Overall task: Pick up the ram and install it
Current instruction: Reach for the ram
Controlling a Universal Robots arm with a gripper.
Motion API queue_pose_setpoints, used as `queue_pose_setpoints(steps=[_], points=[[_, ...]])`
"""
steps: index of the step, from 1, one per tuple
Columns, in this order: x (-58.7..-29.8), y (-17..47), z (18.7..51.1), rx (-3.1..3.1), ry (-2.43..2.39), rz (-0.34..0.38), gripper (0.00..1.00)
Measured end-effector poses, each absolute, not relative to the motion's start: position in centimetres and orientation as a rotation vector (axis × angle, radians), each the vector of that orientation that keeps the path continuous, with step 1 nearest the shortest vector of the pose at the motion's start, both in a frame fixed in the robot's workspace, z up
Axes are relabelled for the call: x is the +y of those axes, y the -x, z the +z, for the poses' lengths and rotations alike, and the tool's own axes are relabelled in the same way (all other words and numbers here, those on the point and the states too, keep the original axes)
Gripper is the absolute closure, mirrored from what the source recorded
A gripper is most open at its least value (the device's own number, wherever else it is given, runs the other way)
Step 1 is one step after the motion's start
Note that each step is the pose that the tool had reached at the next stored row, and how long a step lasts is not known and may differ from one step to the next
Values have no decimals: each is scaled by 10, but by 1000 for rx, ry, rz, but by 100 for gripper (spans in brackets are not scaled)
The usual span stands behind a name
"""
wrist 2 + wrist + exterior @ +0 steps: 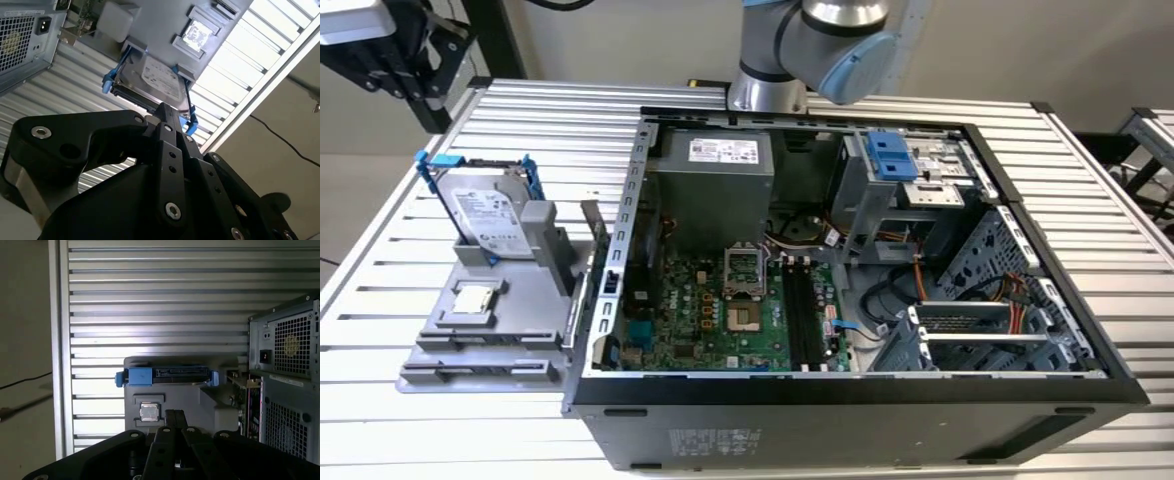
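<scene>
standing on its long edge, the ram (592, 240), a long, thin, greenish-grey circuit-board stick, sat in a slot of the grey plastic holder (480, 350) at the exterior view's left. it was at the near end of the holder, nearer than the processor chip. further back in the same holder, the silver boxy hard drive (491, 215) with blue brackets stood upright. nearer than the drive, the small square silver processor chip (474, 297) lay flat in its recess. to the right, the open black computer case (854, 400) lay on its side on the ribbed aluminium table (374, 260). its green motherboard (707, 310) faced up, with the long black memory slots (803, 310) running near to far along its right part. the black gripper (175, 414) hung high at the far left, on the far side of the holder and well apart from the ram. in both wrist views its fingers were pressed together with nothing between them. the grey arm (834, 40) rose behind the case's far edge.
</scene>
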State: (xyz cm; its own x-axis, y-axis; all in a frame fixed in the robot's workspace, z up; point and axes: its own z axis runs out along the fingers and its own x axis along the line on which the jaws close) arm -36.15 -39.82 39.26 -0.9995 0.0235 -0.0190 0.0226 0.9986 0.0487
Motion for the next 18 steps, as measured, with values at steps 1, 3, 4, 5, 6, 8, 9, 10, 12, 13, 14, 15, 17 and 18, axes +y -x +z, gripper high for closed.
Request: queue_pose_setpoints(steps=[1, 3, 4, 5, 6, 8, 9, 10, 12, 13, 14, 15, 17, 18], points=[[-398, 361, 393, 3121, -36, 76, 100], [-398, 362, 393, 3121, -36, 76, 100], [-398, 362, 393, 3121, -36, 76, 100], [-398, 362, 393, 3121, -36, 76, 100], [-398, 362, 393, 3121, -36, 76, 100], [-400, 362, 393, 3121, -36, 76, 100], [-401, 362, 393, 3121, -36, 76, 100], [-403, 362, 393, 3121, -36, 76, 100], [-407, 362, 393, 3121, -36, 76, 100], [-409, 362, 393, 3121, -36, 76, 100], [-410, 362, 393, 3121, -36, 76, 100], [-412, 362, 393, 3121, -36, 76, 100], [-416, 362, 393, 3121, -36, 76, 100], [-418, 362, 393, 3121, -36, 76, 100]])
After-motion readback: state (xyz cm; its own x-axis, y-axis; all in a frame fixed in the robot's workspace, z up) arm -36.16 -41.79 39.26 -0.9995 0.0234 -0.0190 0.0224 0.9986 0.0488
